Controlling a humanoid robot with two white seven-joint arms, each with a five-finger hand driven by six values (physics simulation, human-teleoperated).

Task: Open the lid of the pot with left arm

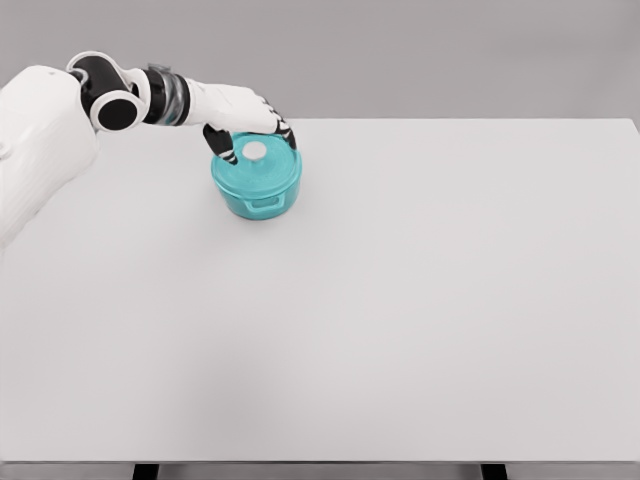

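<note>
A teal pot (257,184) stands on the white table (400,300) at the far left, its lid on, with a small silver knob (255,151) in the lid's middle. My left hand (258,135) hangs over the pot from the left. Its thumb sits left of the knob and its fingers (284,131) curve down behind and right of it. The fingers arch around the knob with a gap; I see no firm grasp. The lid's far rim is hidden by the hand.
The table's far edge runs just behind the pot. My left forearm (165,98) reaches in from the upper left above the table's corner. Two dark table legs show at the bottom edge.
</note>
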